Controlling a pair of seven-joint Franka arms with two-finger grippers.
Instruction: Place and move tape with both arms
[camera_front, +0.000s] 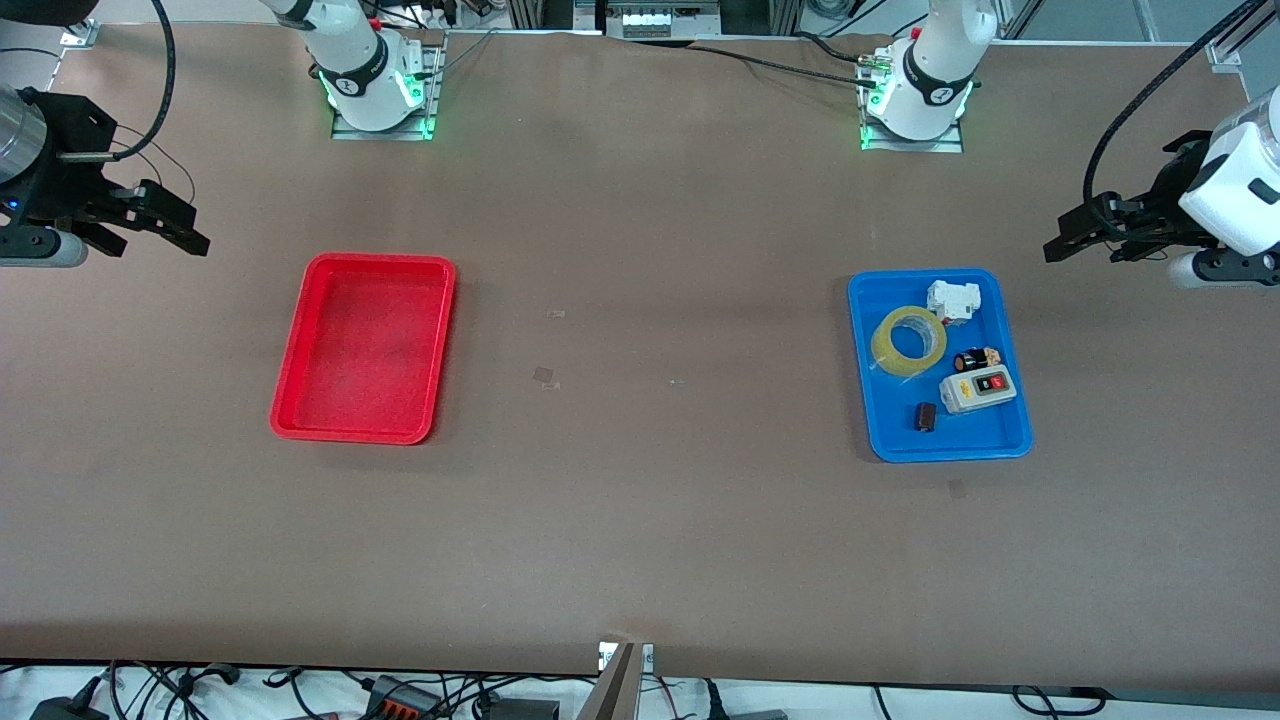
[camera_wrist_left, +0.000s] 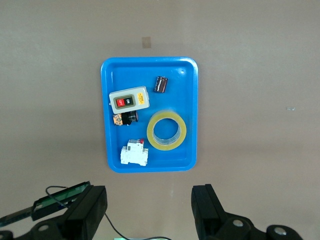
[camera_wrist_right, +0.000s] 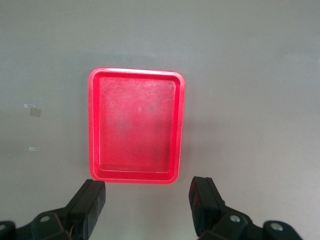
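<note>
The tape (camera_front: 908, 340), a yellow-amber ring, lies flat in the blue tray (camera_front: 890, 445) toward the left arm's end of the table; it also shows in the left wrist view (camera_wrist_left: 166, 130). My left gripper (camera_front: 1068, 243) is open and empty, held high over bare table at that end, off the blue tray's edge; the left wrist view (camera_wrist_left: 149, 207) looks down on the tray. My right gripper (camera_front: 172, 222) is open and empty, up over bare table at the right arm's end, beside the empty red tray (camera_front: 300, 425), which shows in the right wrist view (camera_wrist_right: 181, 90).
In the blue tray with the tape lie a white breaker (camera_front: 952, 300), a grey switch box with red and black buttons (camera_front: 977, 391), a small black-and-gold cylinder (camera_front: 977, 359) and a small dark part (camera_front: 926, 416). Small tape scraps (camera_front: 544, 375) mark the table's middle.
</note>
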